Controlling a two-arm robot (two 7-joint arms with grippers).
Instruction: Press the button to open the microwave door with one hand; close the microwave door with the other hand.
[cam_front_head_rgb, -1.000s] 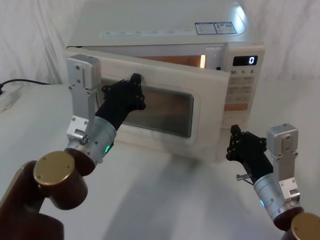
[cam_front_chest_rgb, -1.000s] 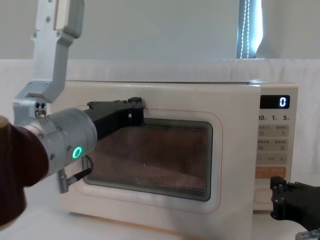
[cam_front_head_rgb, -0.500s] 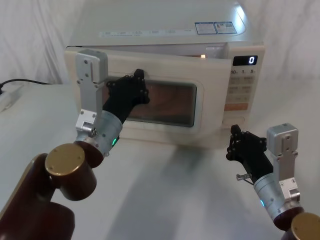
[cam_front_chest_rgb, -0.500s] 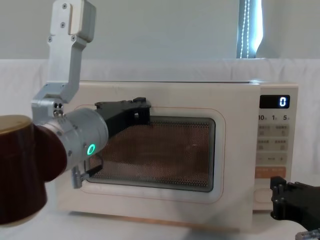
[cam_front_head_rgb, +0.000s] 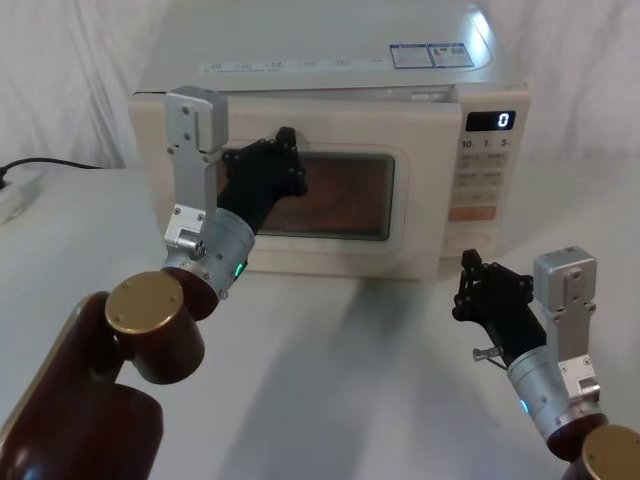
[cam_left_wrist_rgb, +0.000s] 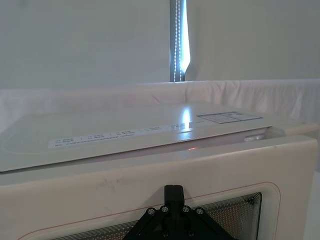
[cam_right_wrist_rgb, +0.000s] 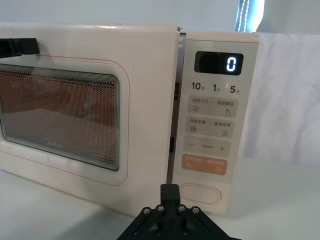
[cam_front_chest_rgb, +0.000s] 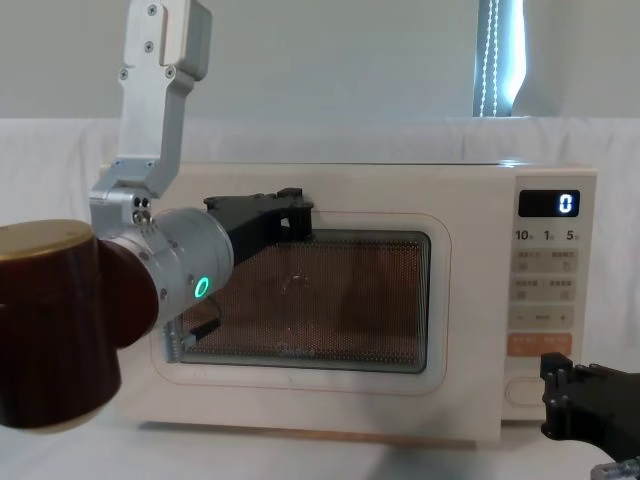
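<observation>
The black blocky left gripper (cam_front_head_rgb: 283, 160), fingers pressed together, touches the wide cream mesh-windowed microwave door (cam_front_head_rgb: 345, 228), nearly shut; the right gripper (cam_front_head_rgb: 478, 288) hovers nearby, its grip unreadable.

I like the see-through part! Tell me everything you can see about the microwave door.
The microwave door is a wide cream panel, plastic-looking, with a dark mesh window, a thin pinkish outline and a small logo. It is almost shut; a narrow gap remains beside the control strip. The left pincer presses against its upper left, by the window's edge.
</observation>
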